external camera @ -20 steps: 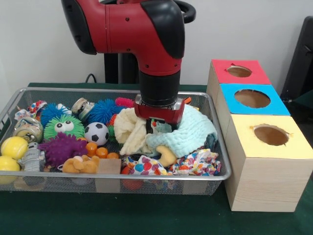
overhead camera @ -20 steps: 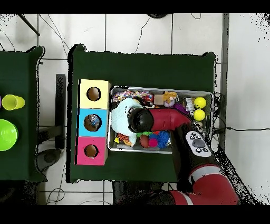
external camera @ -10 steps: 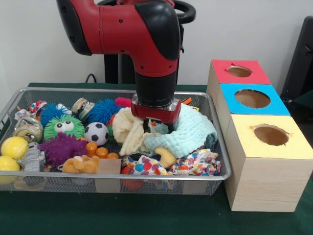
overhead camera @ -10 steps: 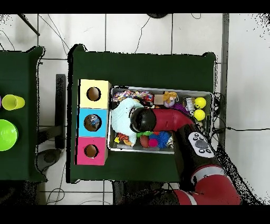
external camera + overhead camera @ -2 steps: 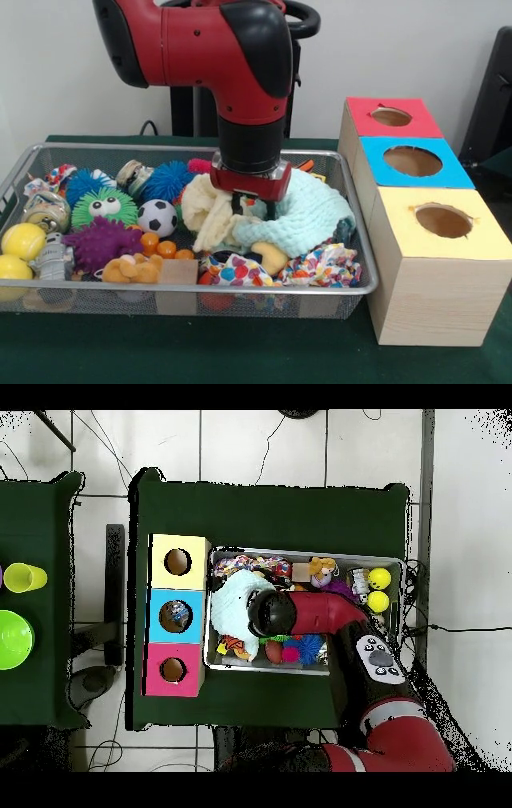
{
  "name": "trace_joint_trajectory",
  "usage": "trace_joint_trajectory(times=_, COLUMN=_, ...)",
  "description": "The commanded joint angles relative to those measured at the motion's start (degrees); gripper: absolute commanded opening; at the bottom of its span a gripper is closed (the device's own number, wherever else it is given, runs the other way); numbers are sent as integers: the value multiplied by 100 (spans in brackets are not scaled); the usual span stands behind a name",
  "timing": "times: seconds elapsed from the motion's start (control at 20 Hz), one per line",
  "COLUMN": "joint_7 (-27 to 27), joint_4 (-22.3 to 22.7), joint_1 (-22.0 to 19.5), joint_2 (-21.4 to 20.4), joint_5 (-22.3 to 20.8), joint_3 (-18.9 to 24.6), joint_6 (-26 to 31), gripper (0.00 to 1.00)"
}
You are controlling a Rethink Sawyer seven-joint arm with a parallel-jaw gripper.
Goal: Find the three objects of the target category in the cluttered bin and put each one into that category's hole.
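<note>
A wire mesh bin [image 5: 120, 147] holds a jumble of toys and cloths. My gripper [image 5: 253, 210] hangs over its right half. Its dark fingers [image 5: 237, 206] are sunk into a mint knitted cloth [image 5: 312, 210] and still mostly open. A cream cloth [image 5: 205, 210] lies against the gripper's left side in the front view. To the right of the bin stand three wooden boxes, each with a round hole: red top [image 5: 416, 120], blue top [image 5: 448, 172], yellow top [image 5: 480, 240]. In the overhead view the arm's wrist [image 5: 270, 612] hides the gripper, and the mint cloth [image 5: 232, 602] shows beside it.
The bin's left half holds a soccer ball [image 5: 158, 218], a green fuzzy ball with eyes [image 5: 104, 208], a purple spiky ball [image 5: 100, 242], two yellow balls [image 5: 22, 240] and a small robot figure [image 5: 53, 258]. A confetti-patterned cloth [image 5: 320, 266] lies at the bin's front right.
The gripper has drifted a little left in the front view. The mint cloth has hardly changed.
</note>
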Motion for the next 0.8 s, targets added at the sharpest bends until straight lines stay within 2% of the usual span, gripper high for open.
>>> trace_joint_trajectory(times=0.05, joint_7=-10, joint_4=453, joint_1=69, joint_2=197, joint_5=-587, joint_3=-320, joint_6=-165, gripper=0)
trace_joint_trajectory(times=0.6, joint_7=-15, joint_4=458, joint_1=84, joint_2=199, joint_5=-700, joint_3=-314, joint_6=-353, gripper=0)
trace_joint_trajectory(times=0.8, joint_7=26, joint_4=414, joint_1=114, joint_2=133, joint_5=-631, joint_3=-384, joint_6=-202, gripper=0)
